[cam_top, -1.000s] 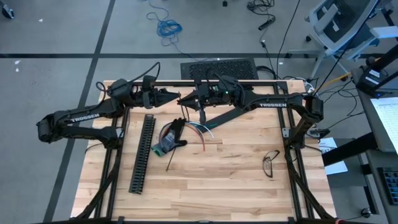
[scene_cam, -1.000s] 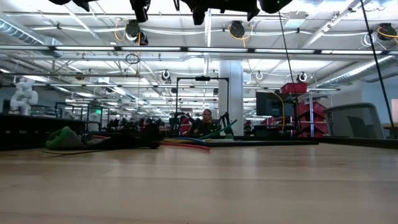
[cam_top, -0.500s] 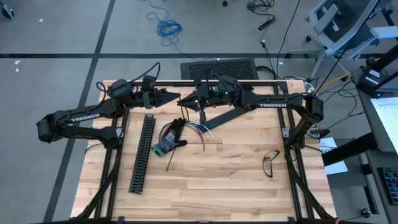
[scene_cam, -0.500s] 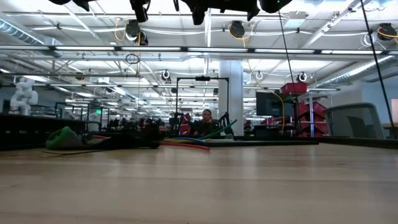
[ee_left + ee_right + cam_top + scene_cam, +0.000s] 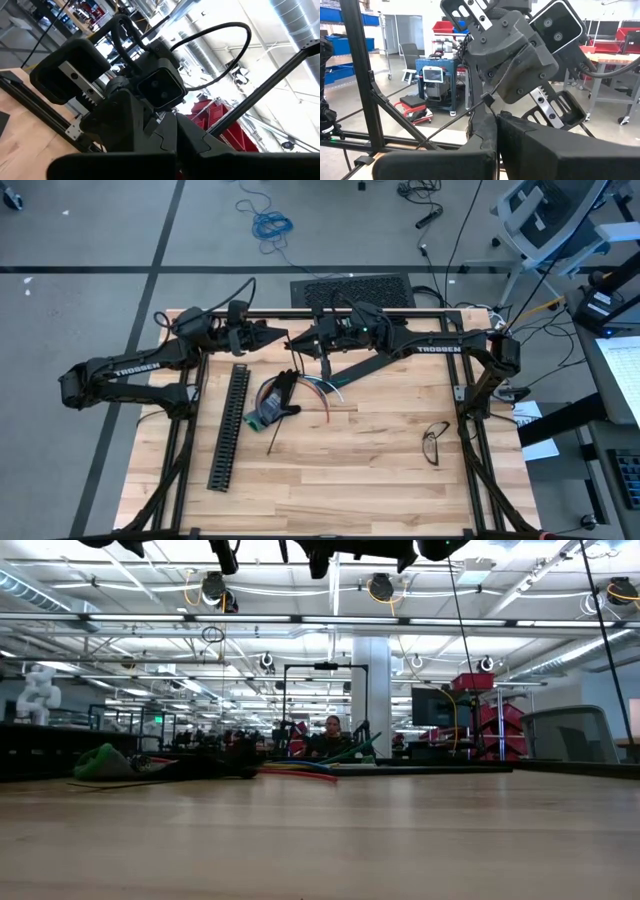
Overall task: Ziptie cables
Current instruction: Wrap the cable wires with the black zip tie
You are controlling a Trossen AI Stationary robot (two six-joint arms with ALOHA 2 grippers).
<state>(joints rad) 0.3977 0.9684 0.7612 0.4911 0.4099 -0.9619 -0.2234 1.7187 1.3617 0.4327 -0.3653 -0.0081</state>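
Tabletop cables below left hand

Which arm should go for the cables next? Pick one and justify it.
Probably right. Both grippers hover shut at the table's far edge, facing each other; the right gripper sits almost directly behind the cables, while the left gripper lies slightly farther off. The margin is small.

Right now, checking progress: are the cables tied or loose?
Loose: the cables fan out separately on the table, with no tie bundling them.
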